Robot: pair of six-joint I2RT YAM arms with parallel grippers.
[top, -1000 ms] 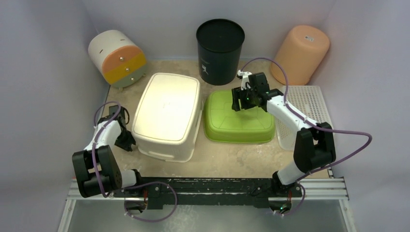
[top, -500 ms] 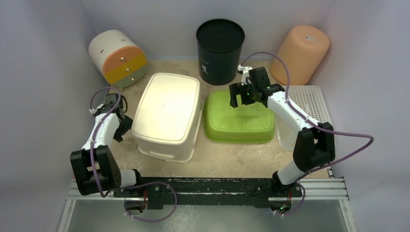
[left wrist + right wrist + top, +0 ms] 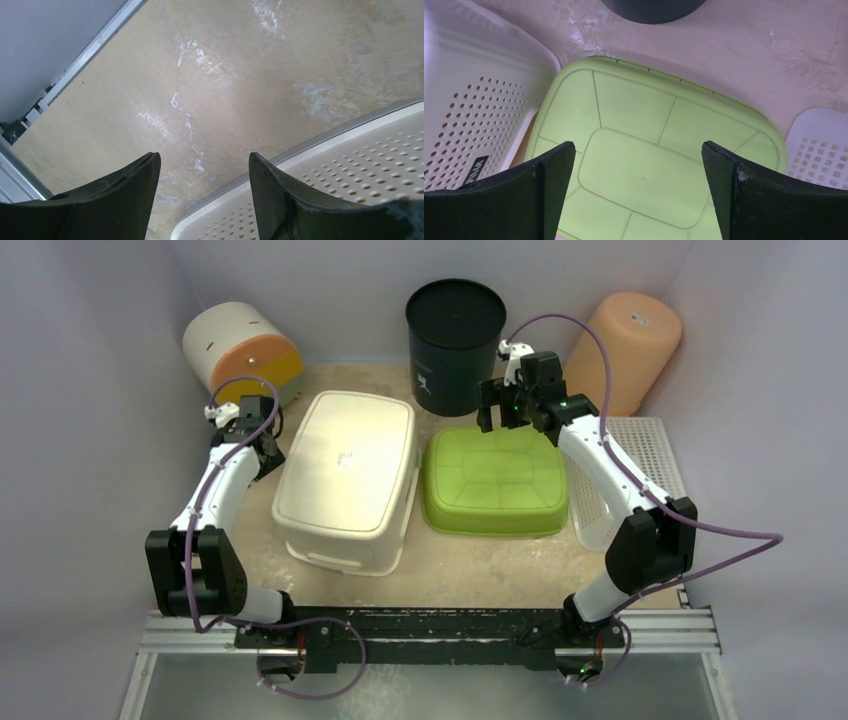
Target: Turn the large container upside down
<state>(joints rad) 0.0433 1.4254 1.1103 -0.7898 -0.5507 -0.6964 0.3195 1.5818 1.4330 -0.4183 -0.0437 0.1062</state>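
Top external: large container (image 3: 345,480) just right of my left end effector (image 3: 202,161), long axis near-to-far edge; right end effector (image 3: 638,148) farther; both with fingers apart.

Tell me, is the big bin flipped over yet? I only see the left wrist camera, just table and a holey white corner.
Observer: Yes. From above, the large container sits bottom up, its wider rim down.
Operator: Is the other hand holding something?
Observer: No. The right hand is open and empty, above the green tub.
Operator: What's behind the bins?
Observer: A black bucket stands at the back wall.
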